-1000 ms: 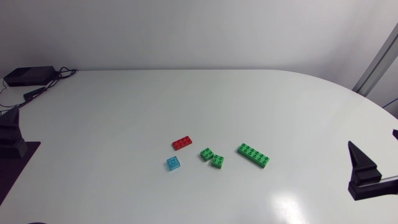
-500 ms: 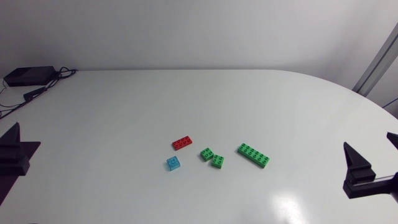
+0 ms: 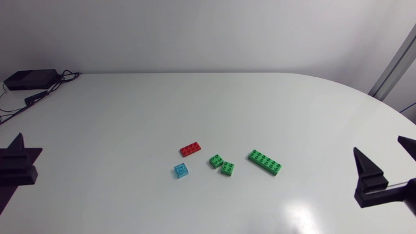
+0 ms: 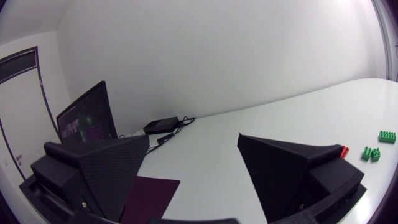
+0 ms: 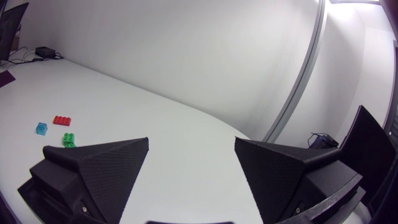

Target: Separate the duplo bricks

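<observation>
Green square brick [image 3: 216,160] seemingly touches its twin [image 3: 227,168]; left hand [image 4: 194,137] and right hand [image 5: 191,140] both released.

The head camera is looking down on the white rounded table [image 3: 130,110]; both wrist cameras are peering low across it from opposite edges, seemingly sharing the green studded bricks [image 3: 227,168].

Red brick [image 3: 190,149], blue brick [image 3: 181,171], two small green bricks [image 3: 216,160], long green brick [image 3: 264,162]

The blue brick [image 3: 181,171] is translucent plastic, the table [image 3: 130,117] smooth and faintly glossy.
</observation>
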You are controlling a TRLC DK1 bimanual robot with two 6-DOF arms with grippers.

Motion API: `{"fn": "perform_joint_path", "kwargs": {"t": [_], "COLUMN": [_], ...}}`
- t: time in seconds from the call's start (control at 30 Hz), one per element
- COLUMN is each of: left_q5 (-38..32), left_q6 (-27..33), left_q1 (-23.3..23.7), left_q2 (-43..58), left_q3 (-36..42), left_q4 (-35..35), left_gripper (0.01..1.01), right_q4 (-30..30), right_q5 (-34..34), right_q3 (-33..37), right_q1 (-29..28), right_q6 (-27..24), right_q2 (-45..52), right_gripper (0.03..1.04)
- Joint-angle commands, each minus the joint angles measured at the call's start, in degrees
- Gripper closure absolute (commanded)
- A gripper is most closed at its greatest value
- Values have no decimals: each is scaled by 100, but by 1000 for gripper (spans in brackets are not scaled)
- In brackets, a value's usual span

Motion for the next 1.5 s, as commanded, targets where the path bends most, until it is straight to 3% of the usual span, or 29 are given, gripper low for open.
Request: {"fn": "perform_joint_path", "kwargs": {"t": [0.0,0.2,0.47,0.83,0.9,1.0,1.2,1.33,1.47], "left_q5": [19,19,11,-16,-33,-60,-104,652,766], "left_q6": [-172,-251,-251,-567,-796,-1596,-1499,-1341,-1341], "left_q1": [113,429,447,464,508,640,623,517,429], "left_q2": [-68,-147,-305,-340,-340,-349,-349,-349,-349], "left_q3": [-146,-277,-383,-550,-567,-655,-981,-963,-945], "left_q4": [139,402,341,314,385,393,1088,1158,1378], "left_gripper": [43,43,43,43,43,43,43,43,43], "right_q4": [127,241,241,338,399,435,470,496,575], "right_q5": [24,24,24,-20,-11,-11,-11,-20,-11], "right_q3": [-134,-178,-187,-249,-257,-275,-284,-293,-328], "right_q1": [130,279,604,631,692,719,719,842,868], "right_q6": [144,153,171,294,294,303,303,311,311], "right_q2": [-58,-58,-49,-49,-49,-49,-49,-49,-49], "right_gripper": [70,70,70,69,69,70,69,69,70]}}
